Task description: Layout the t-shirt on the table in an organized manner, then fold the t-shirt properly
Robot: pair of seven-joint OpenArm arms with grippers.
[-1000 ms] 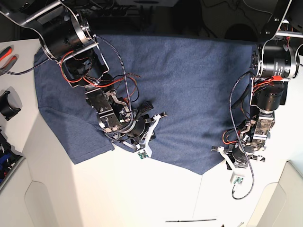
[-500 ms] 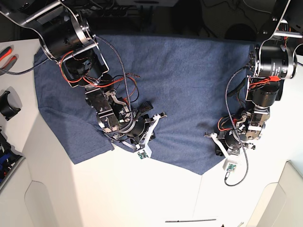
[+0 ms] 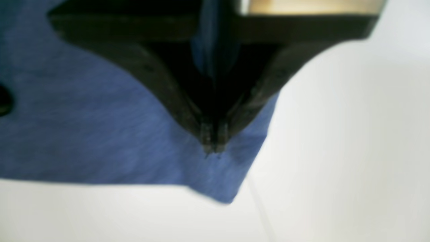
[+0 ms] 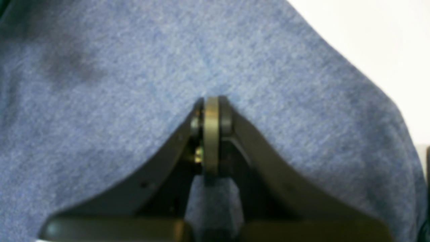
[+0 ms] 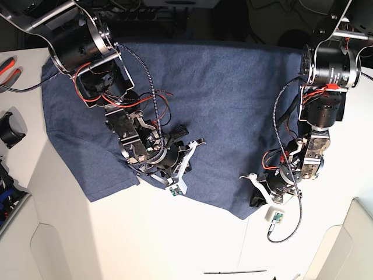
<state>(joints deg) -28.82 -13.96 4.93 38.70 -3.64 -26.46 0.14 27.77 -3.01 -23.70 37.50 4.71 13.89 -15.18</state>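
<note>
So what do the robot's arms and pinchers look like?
Both arms are black metal with round motor drums. The left arm and the right arm carry red and black wires, plus a braided cable. The left gripper and the right gripper have dark curved fingers that taper to a point.

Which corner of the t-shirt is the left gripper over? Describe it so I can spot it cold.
Start from the white table and the blue t-shirt spread over it. Follow the shirt's near edge toward the base view's right, where it tapers to a point. That pointed corner sits under the left gripper, which is shut but empty; the right gripper rests shut on the cloth farther left.
</note>
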